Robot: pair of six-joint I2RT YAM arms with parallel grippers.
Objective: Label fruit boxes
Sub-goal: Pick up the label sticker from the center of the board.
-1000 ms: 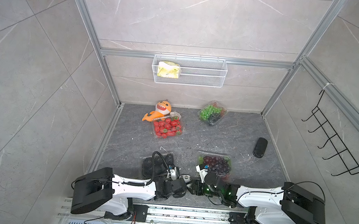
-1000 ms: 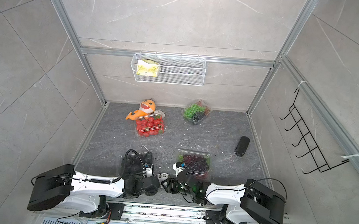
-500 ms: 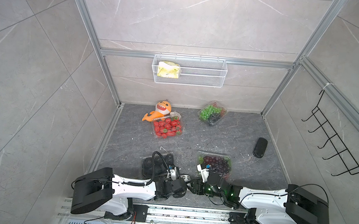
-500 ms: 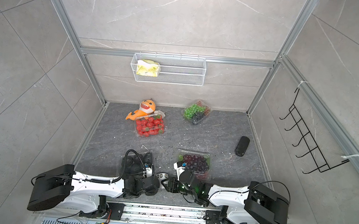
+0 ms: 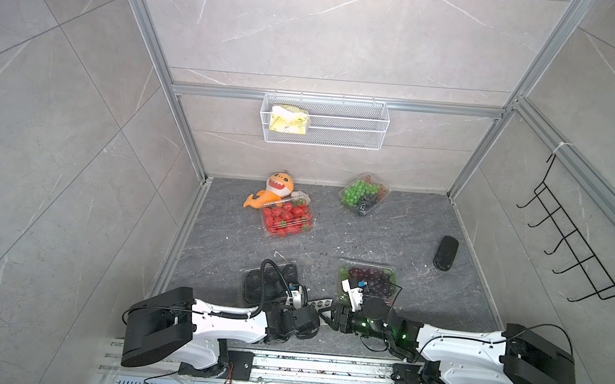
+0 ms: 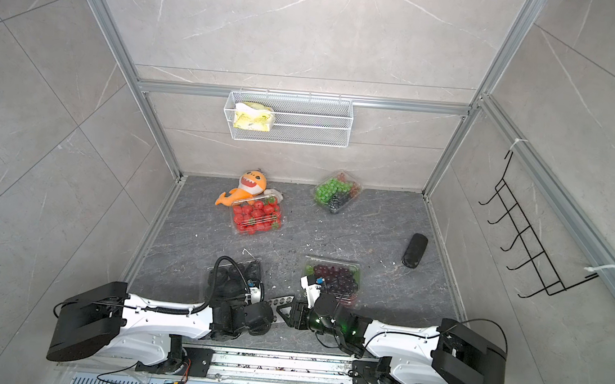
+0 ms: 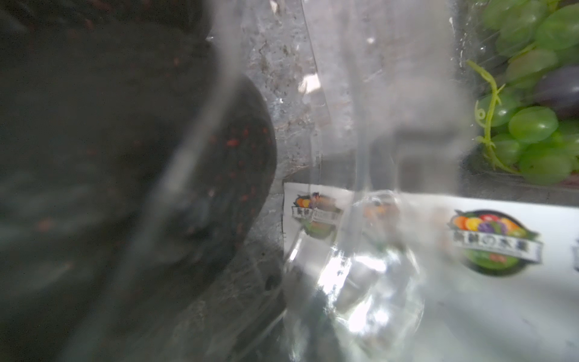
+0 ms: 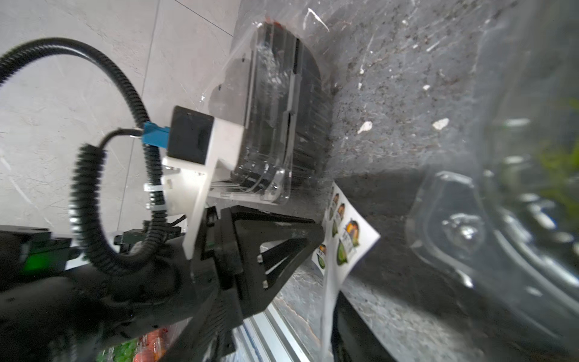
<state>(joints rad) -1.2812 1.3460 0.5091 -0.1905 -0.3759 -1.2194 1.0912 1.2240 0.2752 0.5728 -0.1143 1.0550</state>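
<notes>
Grey speckled flooring (image 5: 388,237) carries four clear fruit boxes. The dark-fruit box (image 5: 252,284) and purple-grape box (image 5: 378,277) sit nearest the arms, while the strawberry box (image 5: 287,219) and green-grape box (image 5: 364,195) are farther back toward the rear wall. Between the two near boxes runs a white sticker sheet (image 5: 317,305); the left gripper (image 8: 315,233) is pinched tight on its edge, plain in the right wrist view. At the sheet's other end, just beside the purple-grape box, is the right gripper (image 5: 330,315); its jaws stand about half open, though whether they are moving cannot be told. An orange plush toy (image 5: 274,192) sits just behind the strawberry box, and a black oblong object (image 5: 445,253) lies well apart by the right wall.
</notes>
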